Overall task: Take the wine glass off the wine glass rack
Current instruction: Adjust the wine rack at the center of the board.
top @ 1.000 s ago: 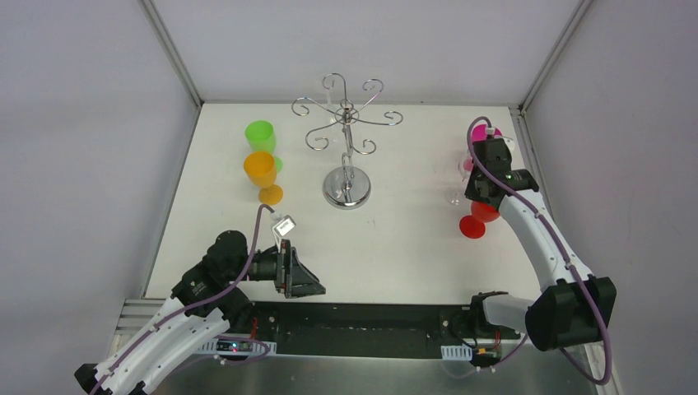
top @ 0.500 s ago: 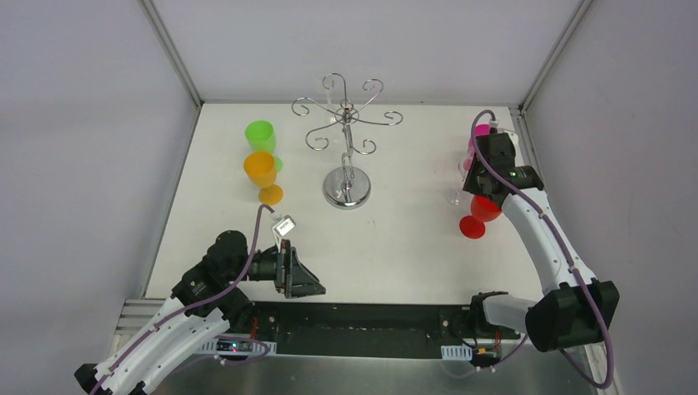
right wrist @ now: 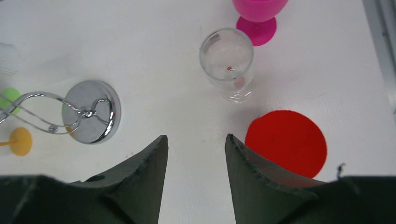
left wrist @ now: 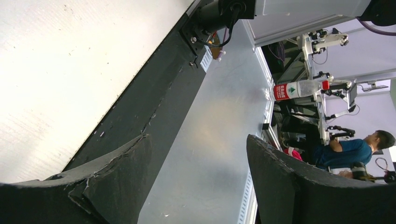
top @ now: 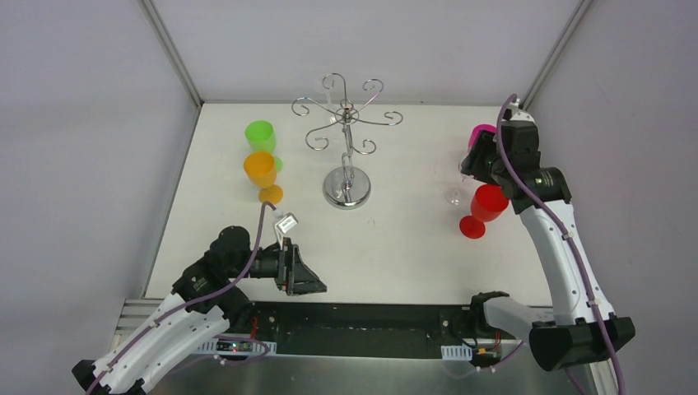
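Wine glass: the clear wine glass [right wrist: 227, 58] stands upright on the desk [top: 395, 239], near its right edge and well apart from the rack.
Rack: the chrome rack [top: 346, 189] stands in the far middle of the desk on its round mirrored base, with its curled arms spreading above.
Right claw: the right claw [right wrist: 195, 137] is about half open and grips nothing. It hangs over the desk with the wine glass ahead of its tips, not touching.
Left claw: the left claw [left wrist: 197, 137] is also parted and holds nothing. It is raised at the near edge, by the black strip.
Right side: a pink glass [right wrist: 259, 11] is just behind the wine glass. A red glass [right wrist: 286, 142] is just in front of it, close to one finger of the right claw.
Left side: a green glass [top: 260, 133] and an orange glass [top: 258, 169] stand together near the left edge.
Open room: bare white desk lies between the rack base and the wine glass. Wall panels close off the left, back and right.
Writing: a water bottle [left wrist: 299, 88] beyond the rig has a red label, but its print is too small to read.
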### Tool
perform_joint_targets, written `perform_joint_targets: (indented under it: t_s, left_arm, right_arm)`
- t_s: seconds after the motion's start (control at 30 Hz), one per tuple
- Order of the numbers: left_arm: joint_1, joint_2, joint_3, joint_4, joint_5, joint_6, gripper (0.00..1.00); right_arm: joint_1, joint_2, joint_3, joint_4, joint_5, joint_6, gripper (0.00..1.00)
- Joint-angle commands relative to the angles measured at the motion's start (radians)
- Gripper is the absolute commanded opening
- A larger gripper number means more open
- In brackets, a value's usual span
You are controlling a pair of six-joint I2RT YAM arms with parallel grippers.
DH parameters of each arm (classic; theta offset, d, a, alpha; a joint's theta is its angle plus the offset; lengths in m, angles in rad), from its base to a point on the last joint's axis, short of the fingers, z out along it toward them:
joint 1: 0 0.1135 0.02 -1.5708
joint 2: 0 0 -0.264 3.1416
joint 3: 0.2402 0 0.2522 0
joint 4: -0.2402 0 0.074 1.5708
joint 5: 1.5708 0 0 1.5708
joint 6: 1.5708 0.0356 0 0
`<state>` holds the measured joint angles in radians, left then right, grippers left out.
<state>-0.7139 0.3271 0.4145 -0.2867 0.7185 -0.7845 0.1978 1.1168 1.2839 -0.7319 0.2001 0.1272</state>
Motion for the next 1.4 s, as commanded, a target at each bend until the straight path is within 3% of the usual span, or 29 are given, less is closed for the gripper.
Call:
perform_joint_targets:
  t_s: [0.0, 0.33, 0.5, 0.9, 1.07, 1.37]
  left_arm:
    - [0.000, 0.022, 0.061, -0.014, -0.032, 0.044, 0.75]
    - [0.000, 0.062, 0.077, -0.043, -0.071, 0.045, 0.75]
    - [-0.001, 0.058, 0.115, -0.098, -0.096, 0.060, 0.75]
    - [-0.001, 0.127, 0.288, -0.284, -0.160, 0.219, 0.76]
    - [0.000, 0.134, 0.301, -0.288, -0.160, 0.276, 0.79]
    - [0.000, 0.058, 0.275, -0.274, -0.172, 0.281, 0.82]
  right_arm:
    - [0.033, -0.029, 0.070, 0.006, -0.162, 0.040, 0.52]
    - [0.339, 0.020, 0.245, 0.020, -0.120, 0.078, 0.56]
    - [0.419, 0.071, 0.331, 0.059, -0.108, 0.086, 0.58]
    - [0.456, 0.292, 0.491, 0.227, -0.229, -0.033, 0.61]
    - [0.457, 0.401, 0.597, 0.237, -0.303, -0.114, 0.62]
    - [0.460, 0.486, 0.637, 0.326, -0.369, -0.232, 0.62]
